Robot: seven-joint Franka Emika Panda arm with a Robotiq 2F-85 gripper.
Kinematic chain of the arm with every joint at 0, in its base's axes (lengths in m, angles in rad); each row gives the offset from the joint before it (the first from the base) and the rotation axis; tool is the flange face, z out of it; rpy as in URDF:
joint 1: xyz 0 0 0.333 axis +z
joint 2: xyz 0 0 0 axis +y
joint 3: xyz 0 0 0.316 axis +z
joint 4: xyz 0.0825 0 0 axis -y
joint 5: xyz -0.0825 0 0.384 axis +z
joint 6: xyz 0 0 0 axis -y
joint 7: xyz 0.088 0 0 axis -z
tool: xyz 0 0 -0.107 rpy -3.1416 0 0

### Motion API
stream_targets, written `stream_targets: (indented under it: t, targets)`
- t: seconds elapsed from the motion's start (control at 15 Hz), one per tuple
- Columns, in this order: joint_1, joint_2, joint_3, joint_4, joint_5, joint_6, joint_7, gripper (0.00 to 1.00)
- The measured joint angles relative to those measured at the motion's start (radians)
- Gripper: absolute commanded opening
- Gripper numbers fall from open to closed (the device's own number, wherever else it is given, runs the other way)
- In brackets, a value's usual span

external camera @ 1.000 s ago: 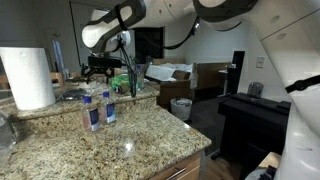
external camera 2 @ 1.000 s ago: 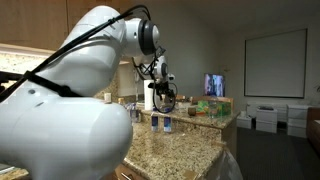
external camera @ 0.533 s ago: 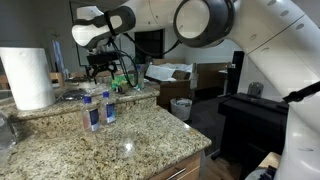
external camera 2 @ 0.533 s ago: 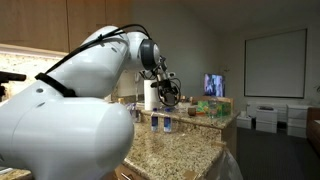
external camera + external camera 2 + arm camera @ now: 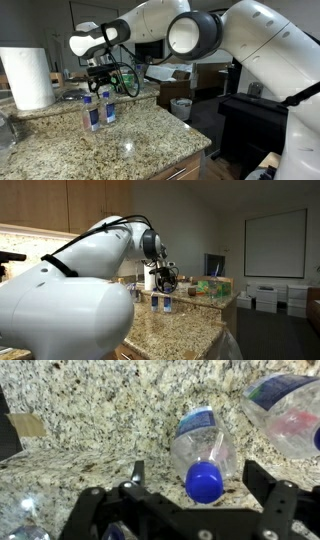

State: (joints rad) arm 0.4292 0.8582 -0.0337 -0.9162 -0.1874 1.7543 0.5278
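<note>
- The gripper [image 5: 200, 488] points straight down at the speckled granite counter [image 5: 90, 410], and its dark frame fills the lower edge of the wrist view.
- Its two black fingers [image 5: 135, 476] are spread wide, one left of centre and one at the right. They hold nothing, and bare stone shows between each finger and the bottle.
- The water bottle [image 5: 205, 445] stands upright just right of the middle of the wrist view, seen from above, between the two fingers and touching neither.
- The bottle is clear plastic with a round, bright blue screw cap. A blue label band wraps its lower body and the shoulders catch the light. Whether it holds water cannot be told from above.
- A second bottle [image 5: 290, 410] of the same clear plastic, with a blue label, sits in the upper right corner of the wrist view. It is near the first bottle but apart from it.
- In an exterior view the gripper [image 5: 103, 78] hangs in the upper left part of the frame, just over the two bottles. They stand side by side on the counter [image 5: 140, 135].
- A tall white paper towel roll [image 5: 28, 78] stands at the far left of that view, apart from the bottles.
</note>
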Motion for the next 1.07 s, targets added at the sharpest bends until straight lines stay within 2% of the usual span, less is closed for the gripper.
stream_targets:
  t: [0.07, 0.53, 0.8, 1.07]
  targets:
    - [0.000, 0.007, 0.000, 0.001, 0.013, 0.002, 0.019, 0.74]
    - [0.008, 0.035, 0.000, 0.027, 0.053, 0.023, 0.143, 0.27]
    - [-0.057, -0.009, -0.029, 0.029, 0.053, 0.022, 0.141, 0.02]
    - [-0.107, -0.037, -0.038, 0.028, 0.053, 0.021, 0.140, 0.00]
